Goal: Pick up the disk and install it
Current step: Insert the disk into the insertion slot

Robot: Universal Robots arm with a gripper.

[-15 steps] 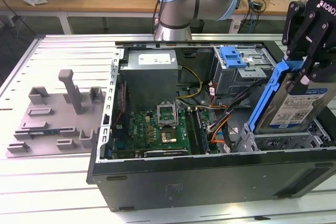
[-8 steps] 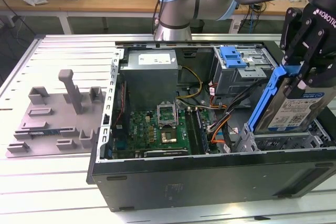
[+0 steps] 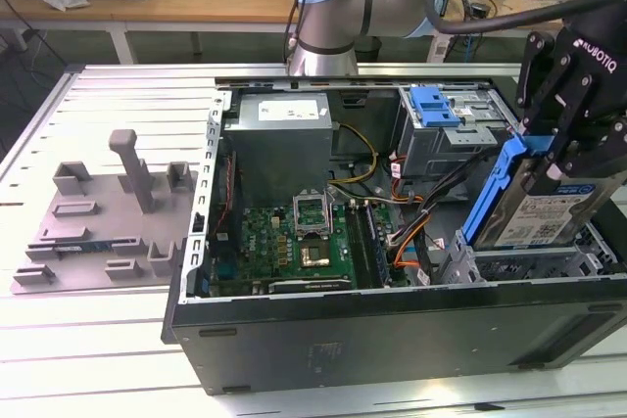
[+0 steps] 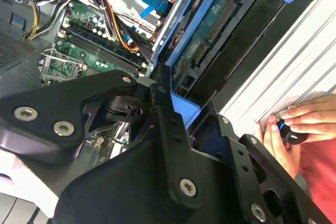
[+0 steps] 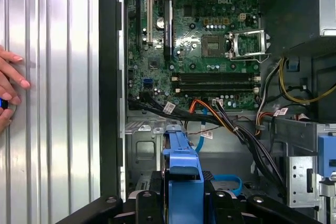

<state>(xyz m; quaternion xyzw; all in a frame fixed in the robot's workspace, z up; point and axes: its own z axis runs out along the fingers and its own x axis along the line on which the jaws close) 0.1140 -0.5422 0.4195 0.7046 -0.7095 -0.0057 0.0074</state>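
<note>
The disk [image 3: 551,214] is a silver drive with a white-and-blue label in a blue carrier frame [image 3: 493,193]. It hangs tilted, nearly on edge, over the drive bay [image 3: 529,263] at the exterior view's right end of the open computer case [image 3: 392,325]. My black gripper [image 3: 558,159] is opening at the disk's upper edge. In the second wrist view the disk's green circuit-board underside [image 4: 210,30] and its blue carrier [image 4: 181,108] run out past my fingers [image 4: 164,124]. The first wrist view has the carrier's blue edge [image 5: 184,174] between my fingers, above the case floor.
Inside the case lie the motherboard [image 3: 304,237], a grey power supply [image 3: 279,139], bundled cables [image 3: 416,212] and a blue latch on a metal cage [image 3: 438,110]. A grey tray with upright posts [image 3: 108,208] stands on the exterior view's left. A person's hand [image 4: 294,127] rests on the ribbed table beside the case.
</note>
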